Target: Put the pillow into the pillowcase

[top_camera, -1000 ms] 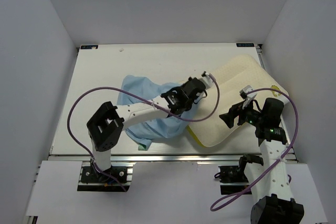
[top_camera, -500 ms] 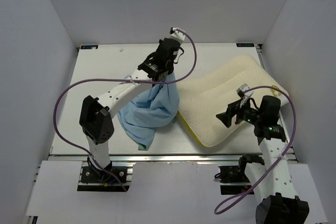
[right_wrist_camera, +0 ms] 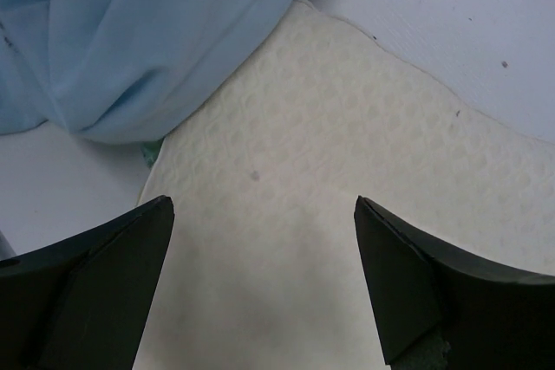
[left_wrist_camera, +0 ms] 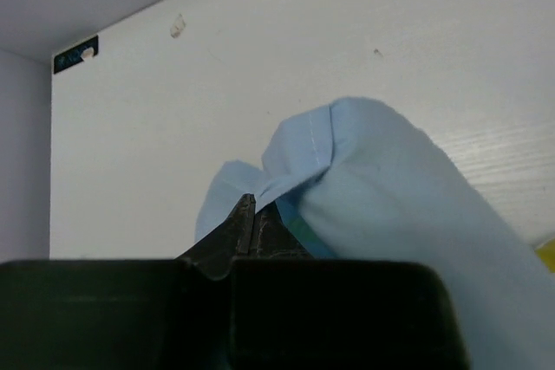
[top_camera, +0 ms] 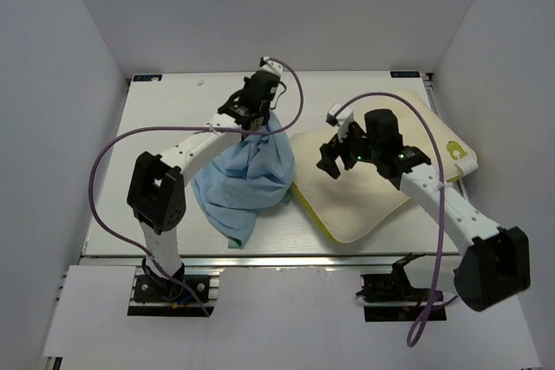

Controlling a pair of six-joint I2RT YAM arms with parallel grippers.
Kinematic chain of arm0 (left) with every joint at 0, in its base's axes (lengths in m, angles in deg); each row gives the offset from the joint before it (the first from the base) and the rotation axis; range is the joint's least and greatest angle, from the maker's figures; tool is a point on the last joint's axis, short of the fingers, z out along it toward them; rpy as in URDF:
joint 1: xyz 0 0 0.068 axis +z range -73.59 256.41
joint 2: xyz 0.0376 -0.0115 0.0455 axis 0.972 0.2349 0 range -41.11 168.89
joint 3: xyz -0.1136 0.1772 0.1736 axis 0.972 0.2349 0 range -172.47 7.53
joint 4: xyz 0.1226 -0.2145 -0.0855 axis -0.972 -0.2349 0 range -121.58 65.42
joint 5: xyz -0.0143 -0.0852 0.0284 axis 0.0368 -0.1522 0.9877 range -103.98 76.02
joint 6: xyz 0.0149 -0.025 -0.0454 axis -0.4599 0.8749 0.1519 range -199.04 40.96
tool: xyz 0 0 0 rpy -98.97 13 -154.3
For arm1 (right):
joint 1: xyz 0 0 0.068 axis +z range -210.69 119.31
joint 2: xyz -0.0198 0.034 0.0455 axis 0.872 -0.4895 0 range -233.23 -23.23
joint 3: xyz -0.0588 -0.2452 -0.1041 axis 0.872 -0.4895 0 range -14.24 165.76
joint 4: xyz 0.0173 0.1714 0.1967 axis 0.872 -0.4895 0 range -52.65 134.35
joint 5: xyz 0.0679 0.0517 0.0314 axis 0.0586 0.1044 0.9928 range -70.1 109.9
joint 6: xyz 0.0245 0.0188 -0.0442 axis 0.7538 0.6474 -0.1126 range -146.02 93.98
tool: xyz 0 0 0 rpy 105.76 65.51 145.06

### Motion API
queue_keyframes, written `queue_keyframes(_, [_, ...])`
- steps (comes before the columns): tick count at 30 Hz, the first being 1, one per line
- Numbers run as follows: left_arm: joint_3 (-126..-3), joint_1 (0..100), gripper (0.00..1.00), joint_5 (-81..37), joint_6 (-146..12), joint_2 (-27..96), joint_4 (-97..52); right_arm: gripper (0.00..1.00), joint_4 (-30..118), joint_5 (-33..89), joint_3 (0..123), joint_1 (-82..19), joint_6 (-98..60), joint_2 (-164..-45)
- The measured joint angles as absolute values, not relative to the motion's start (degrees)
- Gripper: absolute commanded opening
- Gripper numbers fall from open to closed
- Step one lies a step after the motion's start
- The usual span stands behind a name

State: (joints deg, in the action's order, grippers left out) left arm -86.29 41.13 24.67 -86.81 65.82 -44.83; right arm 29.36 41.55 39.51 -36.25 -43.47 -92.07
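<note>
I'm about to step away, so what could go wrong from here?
The left gripper pinches only a small fold of the pillowcase, which hangs bunched, so it may slip free. The open right gripper hovers over the pillow beside the cloth and might snag cloth instead.

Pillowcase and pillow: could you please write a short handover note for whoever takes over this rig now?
Left gripper: shut on the pillowcase, holding a pinched edge up; the rest hangs onto the table.
Right gripper: open, above the pillow, holding nothing.
Pillow: flat on the table, right of the pillowcase, outside it.
Done: cloth gripped and raised.
Left to do: open the mouth, slide the pillow in.
</note>
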Motion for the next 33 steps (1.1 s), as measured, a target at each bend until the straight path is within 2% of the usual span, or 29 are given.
queue_keyframes(8, [-74.7, 41.8, 0.00, 19.7, -81.5, 57.7, -45.6, 0.89, 29.8, 41.5, 48.8, -34.0, -43.6, -108.8])
queue_keyframes(15, [-73.7, 43.4, 0.00, 16.9, -78.5, 54.3, -44.4, 0.90, 29.6, 37.4, 52.7, -29.5, -42.5, -120.5])
queue_keyframes(20, [-73.7, 43.7, 0.00, 15.8, -78.3, 54.1, -44.3, 0.89, 32.2, 31.2, 52.7, -28.9, -40.7, -124.5])
queue_keyframes(21, [-73.7, 43.7, 0.00, 15.4, -78.2, 53.9, -44.3, 0.86, 32.7, 30.3, 52.7, -28.8, -40.2, -124.8])
queue_keyframes(22, [-73.9, 43.7, 0.00, 15.1, -78.1, 53.6, -44.5, 0.69, 33.3, 29.4, 52.6, -28.6, -40.0, -125.0])
queue_keyframes(23, [-74.0, 43.7, 0.00, 14.8, -78.0, 53.2, -44.5, 0.50, 33.9, 28.5, 52.6, -28.4, -39.8, -125.2])
queue_keyframes(24, [-74.2, 43.7, 0.00, 14.3, -77.8, 52.7, -44.7, 0.11, 34.3, 27.9, 52.5, -28.4, -40.0, -125.5])
queue_keyframes(25, [-74.4, 43.7, 0.00, 13.9, -77.7, 52.2, -44.7, 0.00, 34.7, 27.4, 52.5, -28.4, -39.8, -125.7])
queue_keyframes(33, [-75.0, 43.7, 0.00, 11.7, -76.6, 48.6, -45.3, 0.00, 33.3, 33.8, 52.2, -33.3, -36.5, -123.1])
